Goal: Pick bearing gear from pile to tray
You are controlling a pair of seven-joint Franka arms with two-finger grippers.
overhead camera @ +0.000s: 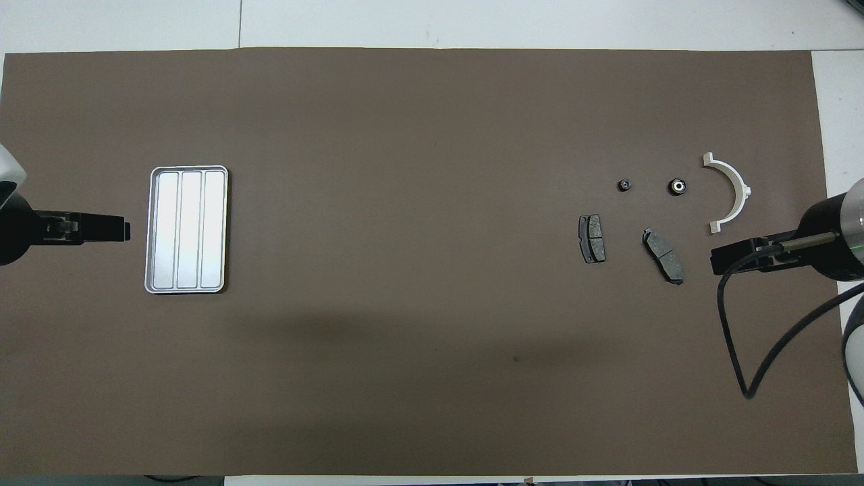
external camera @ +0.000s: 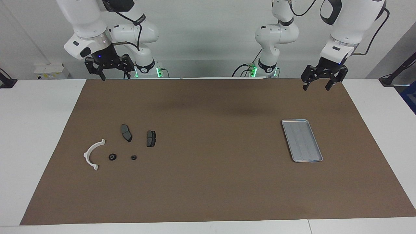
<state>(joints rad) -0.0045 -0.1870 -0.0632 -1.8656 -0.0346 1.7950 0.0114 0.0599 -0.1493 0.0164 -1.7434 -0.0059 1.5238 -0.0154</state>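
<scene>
Gears, two small black ones, lie in the pile beside the white bracket, well apart from the tray, so with both my right gripper and left gripper spread and raised, I should descend straight over one.

The scene is being lit evenly and brightly from above. Soft, diffuse shadows are being cast on the brown mat below the raised arms, seen as broad dark bands. Strong glare is being returned by the tray in the overhead view, but its ribs are not being washed out. Small parts are being rendered slightly soft. Slight bowing of the mat edges is being shown in the overhead view.
</scene>
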